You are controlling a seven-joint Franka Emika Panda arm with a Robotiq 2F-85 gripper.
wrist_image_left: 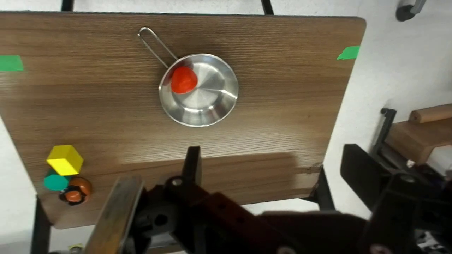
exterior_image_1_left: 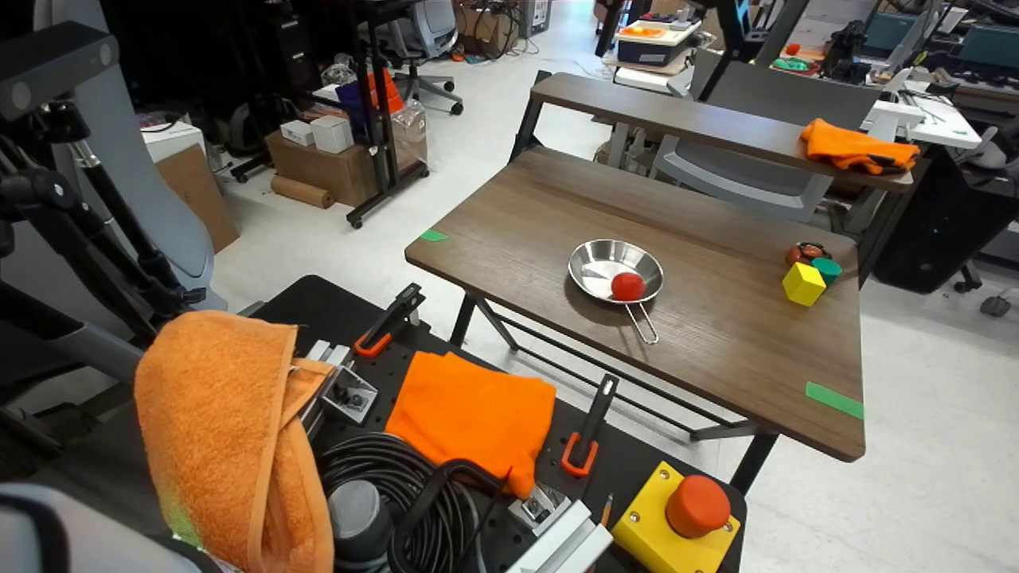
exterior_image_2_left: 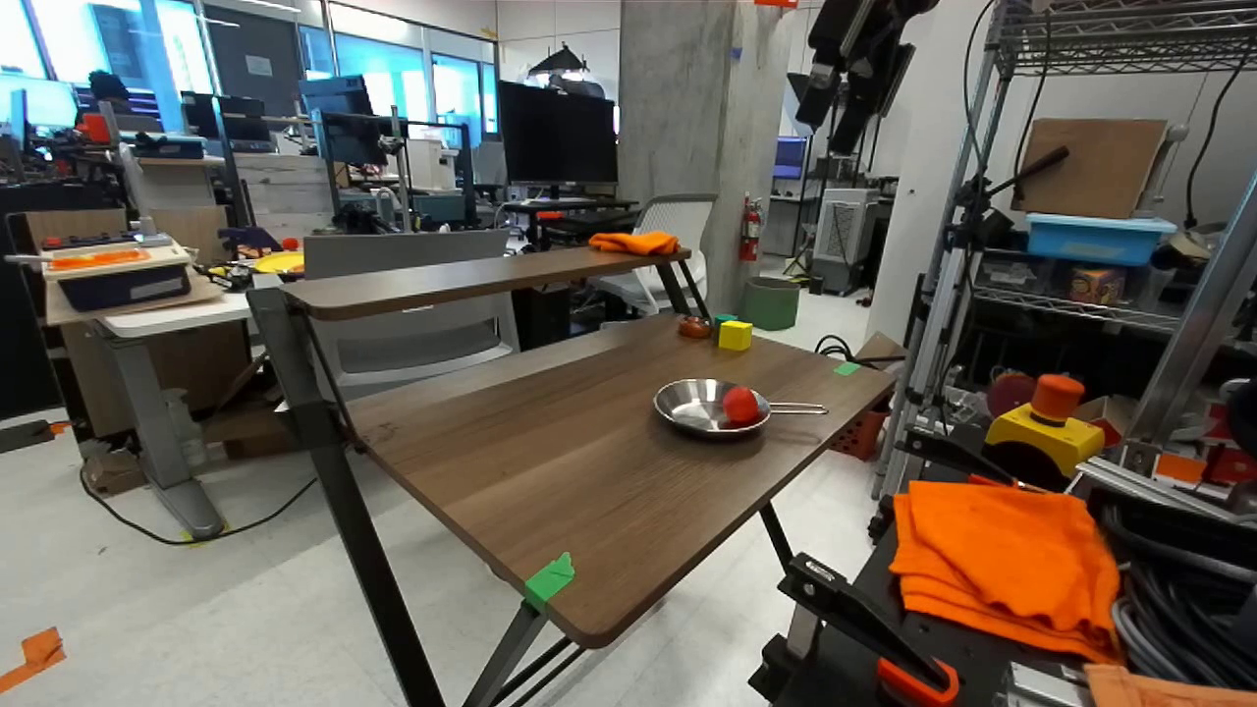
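On the bench (exterior_image_1_left: 716, 278): a shallow silver pan (wrist_image_left: 208, 93) sits level, nearer the long edge opposite the raised shelf (exterior_image_1_left: 669, 111); it shows in both exterior views and the wrist view.
Wire handle (exterior_image_2_left: 800, 407): a narrow loop, pointing from the pan toward that same long edge.
Inside the pan: a round red object (wrist_image_left: 184, 80) lies at the handle side, near the rim.
Hand (wrist_image_left: 272, 155): up above the bench, well apart from the pan; its two fingers (wrist_image_left: 192, 164) stand wide apart, and it has hold of nothing.
Near one short edge: a yellow block (wrist_image_left: 65, 160), a teal cylinder (wrist_image_left: 56, 182) and a round orange-brown object (wrist_image_left: 84, 185) stand grouped; whether they touch one another, I cannot tell.
Green tape (exterior_image_1_left: 834, 400): two strips, one toward each end of the long edge that the handle points to.
Raised shelf: runs along the opposite long side, with a crumpled orange cloth (exterior_image_1_left: 856, 147) over one end.
Black platform (exterior_image_1_left: 322, 306): stands near the bench on the handle's side, carrying a folded orange cloth (exterior_image_1_left: 478, 410), two clamps (exterior_image_1_left: 593, 422), coiled dark cable (exterior_image_1_left: 374, 458) and a yellow box (exterior_image_1_left: 649, 521) topped by a red button (exterior_image_1_left: 697, 506).
Orange towel (exterior_image_1_left: 215, 430): drapes over something hidden, beside the cable.
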